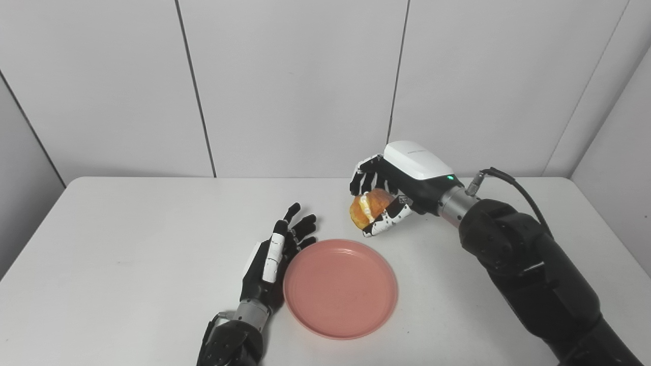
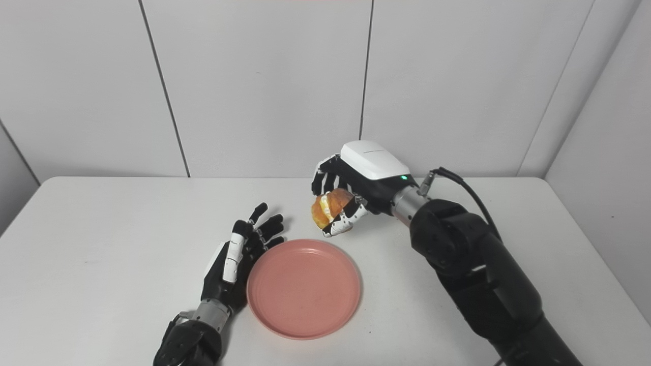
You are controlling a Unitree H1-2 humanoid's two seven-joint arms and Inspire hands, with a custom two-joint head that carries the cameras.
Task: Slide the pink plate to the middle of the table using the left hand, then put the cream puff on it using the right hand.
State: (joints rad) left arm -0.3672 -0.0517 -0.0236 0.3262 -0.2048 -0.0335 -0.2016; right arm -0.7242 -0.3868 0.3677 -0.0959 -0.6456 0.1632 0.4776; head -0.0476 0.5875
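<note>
A white surface (image 1: 127,254) stands against pale wall panels (image 1: 295,86), seen from above by two head cameras. Near the middle of the surface, toward the front edge, lies a round pink plate (image 1: 341,290), with nothing on it.

The left hand (image 1: 272,259) lies just beside the plate's left rim, its edge against or almost against the rim; contact cannot be confirmed. Its fingers (image 1: 300,223) are straight and spread slightly apart, pointing away from the robot, and they hold nothing.

The right hand (image 1: 389,195), black with a white back cover and a small green light, hangs above the surface just behind the plate's far right edge. Its fingers and thumb are curled around a golden cream puff (image 1: 368,208) with a pale filling showing at its side. The cream puff is held clear of the surface, beyond the plate's rim rather than over its centre. A black cable (image 1: 513,185) loops from the right wrist.
</note>
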